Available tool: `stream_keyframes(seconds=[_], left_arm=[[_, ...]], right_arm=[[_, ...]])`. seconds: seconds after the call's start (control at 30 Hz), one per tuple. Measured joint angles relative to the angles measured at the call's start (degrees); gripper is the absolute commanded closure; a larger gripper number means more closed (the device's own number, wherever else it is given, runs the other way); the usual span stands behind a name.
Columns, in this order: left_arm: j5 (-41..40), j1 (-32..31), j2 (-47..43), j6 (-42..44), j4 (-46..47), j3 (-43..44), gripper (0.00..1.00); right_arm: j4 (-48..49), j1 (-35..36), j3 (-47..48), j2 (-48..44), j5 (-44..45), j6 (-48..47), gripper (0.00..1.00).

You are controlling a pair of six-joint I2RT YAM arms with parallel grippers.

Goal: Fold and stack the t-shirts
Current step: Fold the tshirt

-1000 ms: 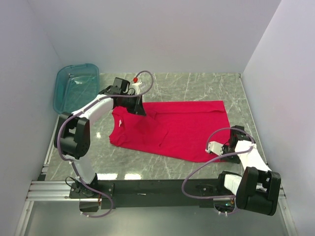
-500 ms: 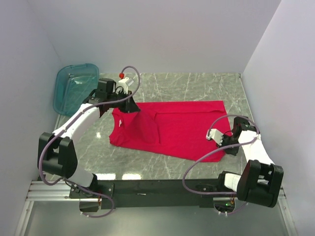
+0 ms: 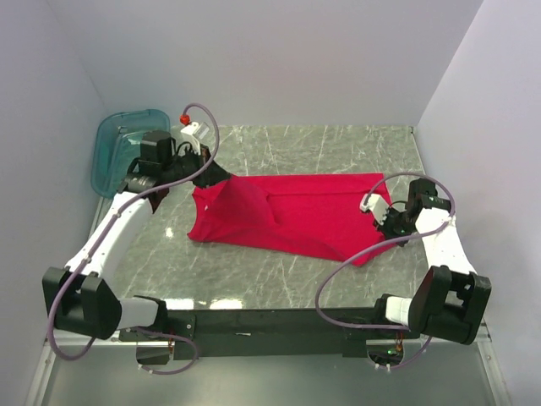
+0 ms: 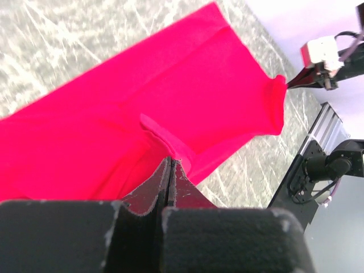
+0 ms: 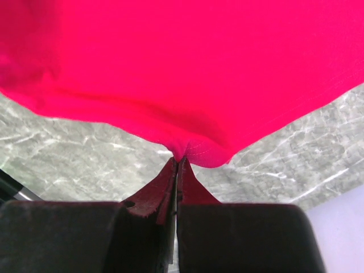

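— What bounds the left side?
— A teal tub [image 3: 127, 148] sits in the far left corner against the side wall, apart from the cloth. The left jaws hang just to its right, near the far edge.
— And their state?
— Pressed together, pinching the left end of the red t-shirt [image 3: 304, 216] and pulling it up into a peak off the worktop [image 3: 338, 144].
— Where is the rest of it?
— Spread across the middle, long way left to right, mostly flat. Bare marble runs as a strip behind it up to the back wall, and another in front, down to the black rail [image 3: 279, 321].
— The right side?
— The right jaws are closed tight on the shirt's right edge, with the cloth bunched at the tips and raised a little. The right wall stands close beside that arm.
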Motion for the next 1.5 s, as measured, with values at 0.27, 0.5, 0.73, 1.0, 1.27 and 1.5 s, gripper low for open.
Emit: stream_keyframes(seconds=[0.27,0.5,0.73,1.0,1.27,1.5], left_arm=[[0.2,1.1,-2.5,-0.4,0.9,0.0,0.99],[0.0,2.5,-4.9,-0.5,0.2,-1.9,0.99],[-0.4,2.8,-9.6,-0.9,-0.9,-6.7,0.99],[-3.6,3.3,-12.0,-0.9,-2.6,-10.0,0.99],[-7.2,4.5,-13.0,-0.9,-2.8,-10.8,0.99],[-8.2,5.1,-9.4,-0.9,-2.3,-10.2,0.99]], right_arm=[[0.4,0.0,1.2,2.5,-0.6,2.9,1.0],[2.5,0.0,1.2,3.8,-0.5,6.2,1.0],[5.7,-0.2,1.2,3.8,-0.6,9.7,1.0],[9.0,-0.4,1.2,5.4,-0.2,13.4,1.0],[12.7,-0.5,1.2,8.0,1.7,17.2,1.0],[14.7,-1.0,2.1,10.2,3.8,20.5,1.0]])
